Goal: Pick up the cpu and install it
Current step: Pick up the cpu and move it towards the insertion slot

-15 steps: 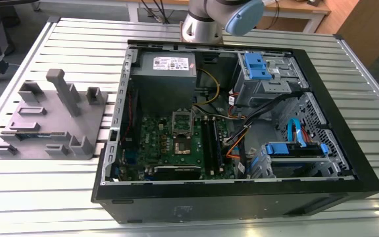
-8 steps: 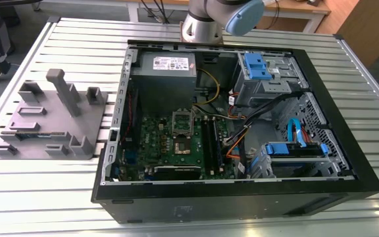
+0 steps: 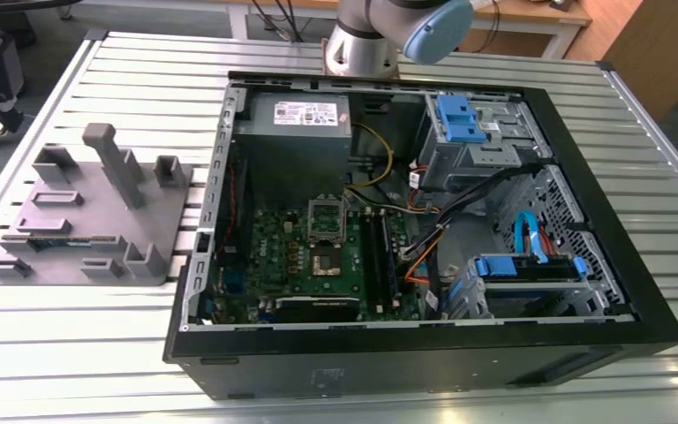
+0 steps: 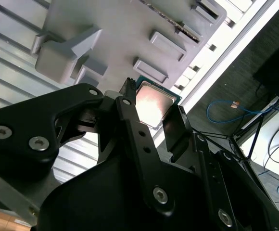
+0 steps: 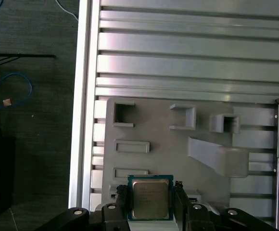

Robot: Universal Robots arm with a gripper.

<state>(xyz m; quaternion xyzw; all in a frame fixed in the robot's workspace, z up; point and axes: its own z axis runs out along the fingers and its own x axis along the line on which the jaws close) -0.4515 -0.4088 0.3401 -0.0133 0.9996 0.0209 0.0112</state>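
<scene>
The gripper (image 5: 150,188) is closed on the cpu (image 5: 150,201), its two black fingers (image 5: 122,199) bearing on opposite edges of the chip, which is held metal top up, clear above the grey fixture block (image 5: 178,159) on the slatted table (image 5: 178,62).

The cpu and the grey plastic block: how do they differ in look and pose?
The cpu is small, flat, square, silvery-topped; the grey block is far larger, matte, with pockets and a raised post. The cpu is held in the pincer; the grey block lies on the slatted table.
</scene>
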